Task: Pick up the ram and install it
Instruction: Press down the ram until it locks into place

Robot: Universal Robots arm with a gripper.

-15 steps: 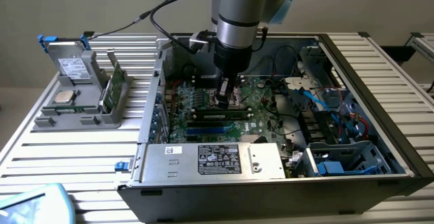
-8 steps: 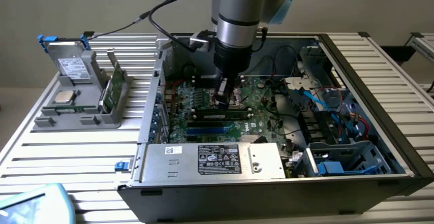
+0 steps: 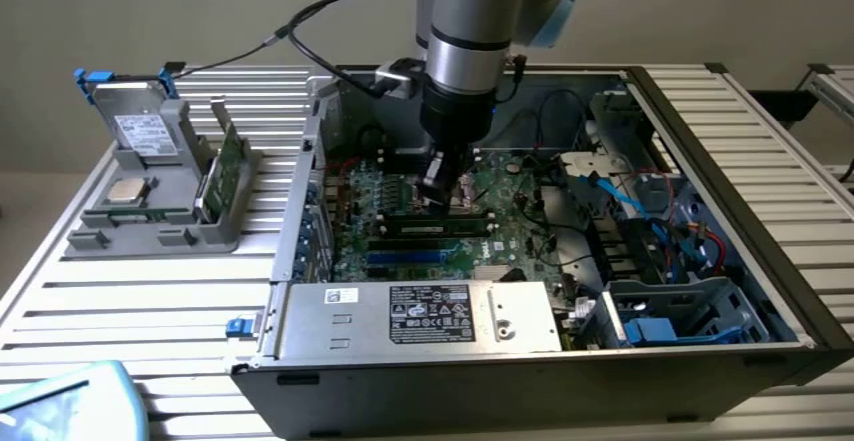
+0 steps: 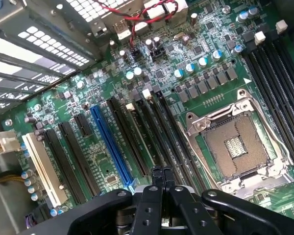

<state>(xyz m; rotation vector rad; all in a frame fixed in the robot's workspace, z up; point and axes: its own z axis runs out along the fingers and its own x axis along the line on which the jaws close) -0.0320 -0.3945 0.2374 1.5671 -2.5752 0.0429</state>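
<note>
Ram (image 3: 430, 227) apparently seated in motherboard (image 3: 400, 201) slot beneath closed end effector (image 3: 438, 197).

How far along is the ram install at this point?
Looks done: the ram lies along a slot on the motherboard inside the case. In hand: nothing visible; the gripper is shut, just above that slot. Left: whether the ram is pressed fully home cannot be told.

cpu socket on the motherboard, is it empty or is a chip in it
Empty: in the wrist view the cpu socket shows bare contacts inside its metal frame, no silver chip seated.
</note>
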